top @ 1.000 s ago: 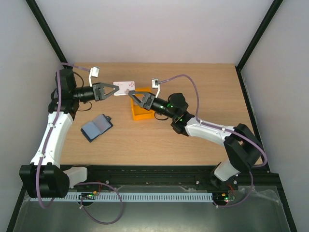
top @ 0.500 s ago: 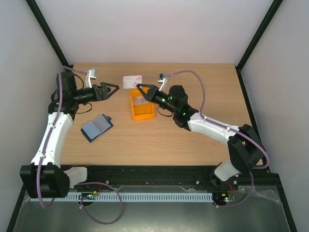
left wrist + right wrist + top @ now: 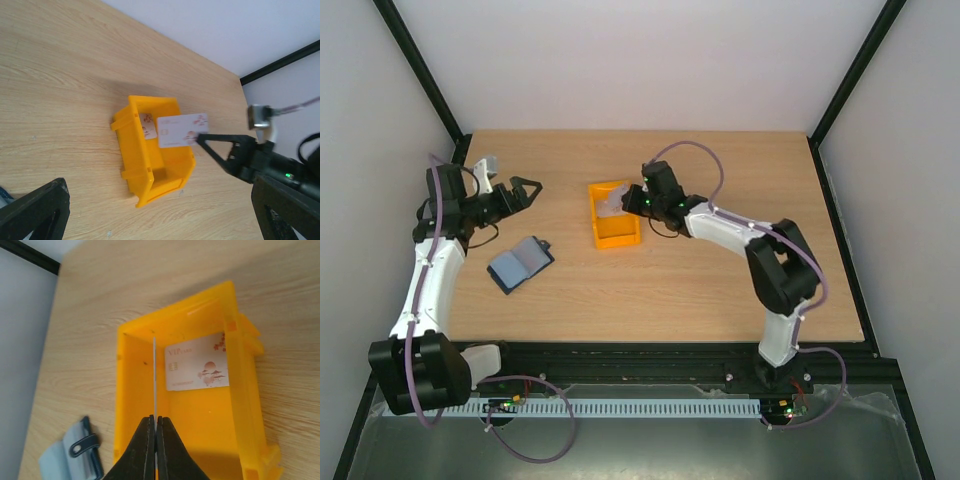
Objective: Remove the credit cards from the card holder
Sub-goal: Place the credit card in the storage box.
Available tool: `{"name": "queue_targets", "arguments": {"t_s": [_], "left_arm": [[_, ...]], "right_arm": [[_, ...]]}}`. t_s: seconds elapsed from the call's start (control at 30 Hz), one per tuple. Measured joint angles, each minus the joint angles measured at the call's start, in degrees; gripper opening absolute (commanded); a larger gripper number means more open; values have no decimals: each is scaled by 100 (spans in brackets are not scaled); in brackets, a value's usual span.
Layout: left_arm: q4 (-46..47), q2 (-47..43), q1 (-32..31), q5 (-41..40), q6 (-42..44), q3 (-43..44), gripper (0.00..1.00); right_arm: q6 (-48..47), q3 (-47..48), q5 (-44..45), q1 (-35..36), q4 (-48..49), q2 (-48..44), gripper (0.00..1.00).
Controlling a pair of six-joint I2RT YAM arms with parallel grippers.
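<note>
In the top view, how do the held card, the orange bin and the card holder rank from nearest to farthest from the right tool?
1. The card, pinched in the right tool.
2. The bin, just under the tool, mid-table.
3. The holder, far to the left, toward the near edge.

The orange bin (image 3: 616, 240) stands mid-bench, and its mouth is largely open. The right gripper (image 3: 155, 419), jaws closed on an edge-on credit card (image 3: 154, 375), hangs over it, and a second card (image 3: 197, 362) lies inside. The right arm (image 3: 740, 228) bars the approach from the right. Bare bench (image 3: 570, 290) separates the bin from the card holder (image 3: 520, 263). The left gripper (image 3: 530, 190), jaws spread, hovers well apart from both.
</note>
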Motion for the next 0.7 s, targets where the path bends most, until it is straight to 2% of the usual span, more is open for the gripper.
{"name": "queue_targets", "arguments": {"t_s": [0.3,0.53,0.63,0.7], "left_arm": [[46,-22,33,22,-11,0,99],[61,-22,48,52,-11,0,99],[66,-22,55,59,-13,0,99],[76,-22,59,59,-13,0,99]], "right_arm": [[393,1001,-509,2,-184,1316,2],[704,1108,-590,2,-170,1508,2],[776,1113,-538,2,-173,1545,23],[813,1130,-461,2,-192,1569,33]]}}
